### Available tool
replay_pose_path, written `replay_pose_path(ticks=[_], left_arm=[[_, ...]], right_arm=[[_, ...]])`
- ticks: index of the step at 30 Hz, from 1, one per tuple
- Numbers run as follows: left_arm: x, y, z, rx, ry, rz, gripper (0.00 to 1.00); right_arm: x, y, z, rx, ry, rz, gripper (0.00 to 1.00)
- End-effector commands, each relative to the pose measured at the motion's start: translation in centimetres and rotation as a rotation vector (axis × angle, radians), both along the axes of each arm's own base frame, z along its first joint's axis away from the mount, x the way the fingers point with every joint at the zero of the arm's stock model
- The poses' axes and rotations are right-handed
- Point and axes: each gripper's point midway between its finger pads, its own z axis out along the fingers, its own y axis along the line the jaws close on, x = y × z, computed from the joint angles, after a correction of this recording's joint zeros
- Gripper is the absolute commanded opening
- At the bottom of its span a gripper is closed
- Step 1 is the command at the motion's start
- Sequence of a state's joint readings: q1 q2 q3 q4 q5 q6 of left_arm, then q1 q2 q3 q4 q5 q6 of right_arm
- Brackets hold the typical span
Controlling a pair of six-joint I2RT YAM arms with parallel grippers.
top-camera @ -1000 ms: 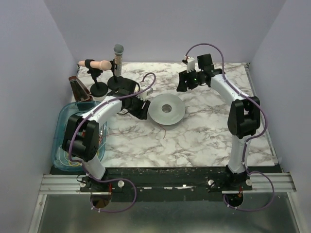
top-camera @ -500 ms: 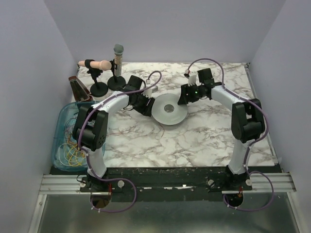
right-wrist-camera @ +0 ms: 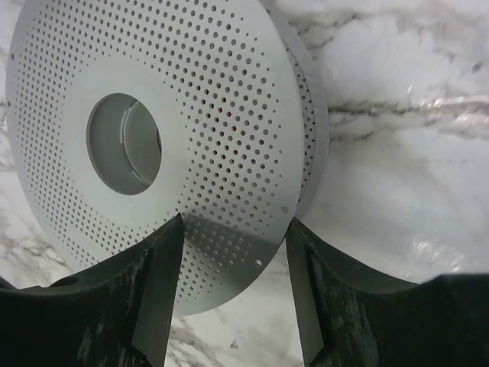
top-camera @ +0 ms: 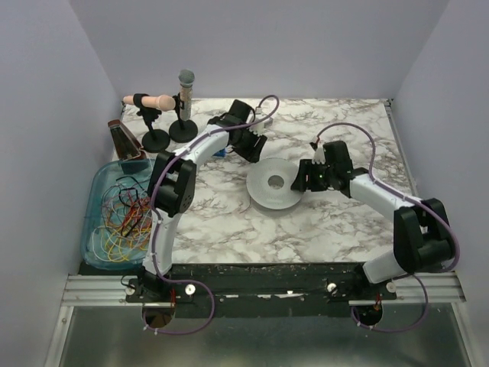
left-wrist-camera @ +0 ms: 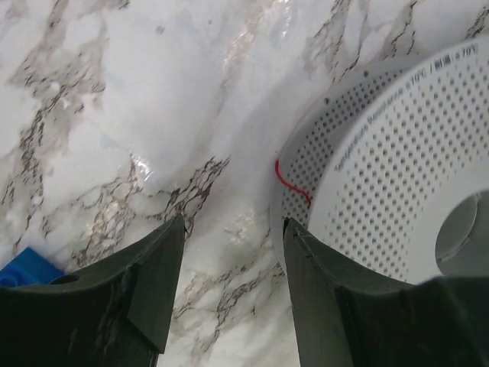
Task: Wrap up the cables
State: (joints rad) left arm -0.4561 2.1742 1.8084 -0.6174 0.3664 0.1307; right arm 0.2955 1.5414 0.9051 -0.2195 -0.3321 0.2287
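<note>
The cables (top-camera: pixel 126 223) lie well to the left of the spool (top-camera: pixel 275 183), heaped as a loose tangle of red, yellow and orange in a blue bin (top-camera: pixel 90 193) at the tabletop's (top-camera: pixel 229 222) left edge. One short red strand (left-wrist-camera: pixel 289 177) curls at the spool's rim, on the side facing the left claw.

The left claw (top-camera: pixel 249 147) hangs just behind and left of the spool, its jaws standing apart with only bare marble between them. The right claw (top-camera: pixel 302 179) sits at the spool's right edge, also parted, with the perforated flange below the gap; nothing looks pinched.

These wires are probably very light, limp and springy, apt to snag one another and slip from a wide grip. Pinching a single strand near its free end, fully closed, looks safest; the spool likely needs steadying.
</note>
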Motion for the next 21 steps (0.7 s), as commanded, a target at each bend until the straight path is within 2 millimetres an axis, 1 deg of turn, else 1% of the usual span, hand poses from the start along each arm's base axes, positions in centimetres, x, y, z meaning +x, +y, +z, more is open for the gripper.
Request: replay_pose_path(ticks=[1,4,6,8,10,11,12,13,14,15,16,17,18,19,20,21], left_arm=[[-0.7,-3.0,-0.4,0.031,0.032,-0.049,0.63],[0.8,-3.3,0.6,0.052,-0.016,-0.049,0.63],[1.9,-3.1,2.0,0.073,-0.058,-0.048,0.63],[3.0,-2.4,4.3,0.077,-0.114,-0.032,0.63],[3.4,-1.4,6.9,0.067,-0.165,-0.015,0.63],[3.3,-0.7,7.7,0.071,-0.18,-0.007,0.63],[2.8,-0.1,8.9,0.07,-0.201,-0.008,0.63],[1.8,0.4,9.3,0.076,-0.205,-0.018,0.63],[0.8,0.8,10.3,0.065,-0.223,-0.032,0.63],[-0.8,1.2,10.7,0.059,-0.219,-0.051,0.62],[-2.5,1.5,10.3,0.057,-0.196,-0.077,0.61],[-4.1,1.7,10.5,0.045,-0.184,-0.102,0.6],[-6.0,2.0,9.7,0.047,-0.148,-0.123,0.59],[-7.7,2.3,9.5,0.037,-0.125,-0.139,0.59],[-9.5,2.6,8.6,0.026,-0.089,-0.151,0.59],[-11.4,3.1,6.9,0.025,-0.033,-0.156,0.59]], right_arm=[[-2.7,0.0,-0.1,0.026,0.001,-0.097,0.63],[-4.1,-0.3,0.6,0.038,-0.014,-0.097,0.64],[-4.4,-0.6,1.1,0.025,-0.023,-0.086,0.66],[-3.8,-1.2,1.8,-0.037,-0.043,-0.066,0.68],[-2.4,-1.5,3.1,-0.096,-0.078,-0.028,0.68],[-1.1,-1.1,4.9,-0.096,-0.121,-0.002,0.68],[-0.2,-0.4,5.9,-0.095,-0.152,0.048,0.69],[0.8,-0.1,6.8,-0.099,-0.179,0.067,0.69],[1.9,0.3,7.4,-0.109,-0.206,0.092,0.7],[3.1,0.6,7.7,-0.126,-0.227,0.113,0.7],[4.2,0.6,7.7,-0.146,-0.235,0.12,0.7],[5.2,1.0,7.5,-0.151,-0.227,0.129,0.7],[5.9,1.2,6.9,-0.174,-0.231,0.17,0.7],[6.6,1.6,6.9,-0.175,-0.236,0.195,0.7],[7.1,2.1,6.5,-0.168,-0.231,0.217,0.71],[7.4,2.5,6.2,-0.161,-0.226,0.242,0.7]])
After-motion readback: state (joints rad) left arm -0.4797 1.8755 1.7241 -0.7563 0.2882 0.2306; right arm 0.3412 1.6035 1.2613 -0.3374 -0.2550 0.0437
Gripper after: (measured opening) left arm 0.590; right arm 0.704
